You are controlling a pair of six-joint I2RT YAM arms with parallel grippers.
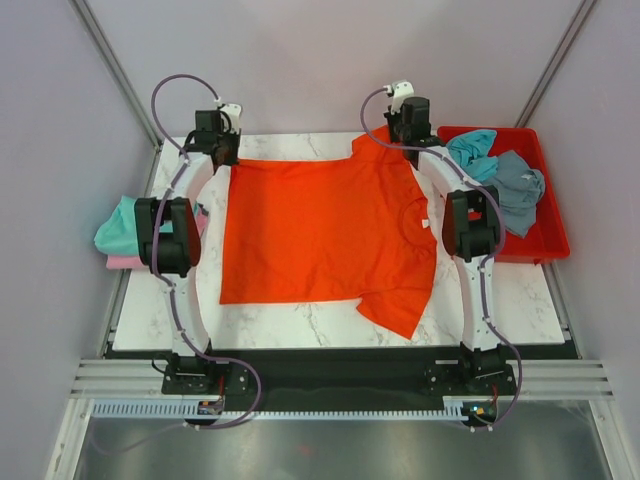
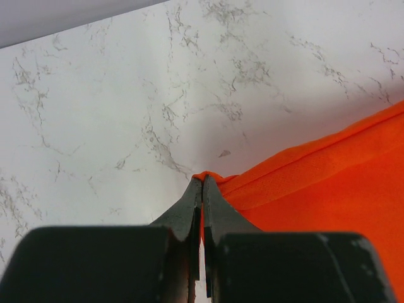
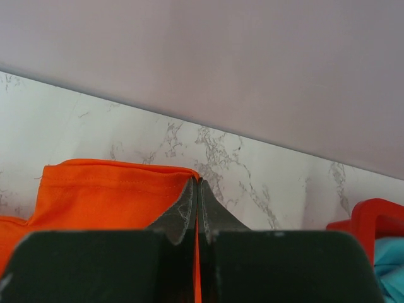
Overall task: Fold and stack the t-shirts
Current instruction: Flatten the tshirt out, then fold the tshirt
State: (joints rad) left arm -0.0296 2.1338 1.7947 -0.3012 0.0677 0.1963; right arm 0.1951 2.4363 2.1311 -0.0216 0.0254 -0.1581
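Marble table (image 1: 300,325) carries the orange t-shirt (image 1: 320,230), spread mostly flat between the arms. Left gripper (image 2: 202,184) pinches its far hem corner; right gripper (image 3: 197,185) is clamped on the far sleeve edge. Best to draw both corners nearward together, keeping the cloth taut.

White marbled tabletop (image 1: 300,325). Spread flat across the centre: orange shirt (image 1: 320,230), one sleeve toward 5 o'clock, the other toward 1 o'clock. At 2 o'clock, by the edge: red tray (image 1: 553,243). At 9 o'clock, overhanging the edge: teal shirt (image 1: 118,228) atop pink shirt (image 1: 125,263).
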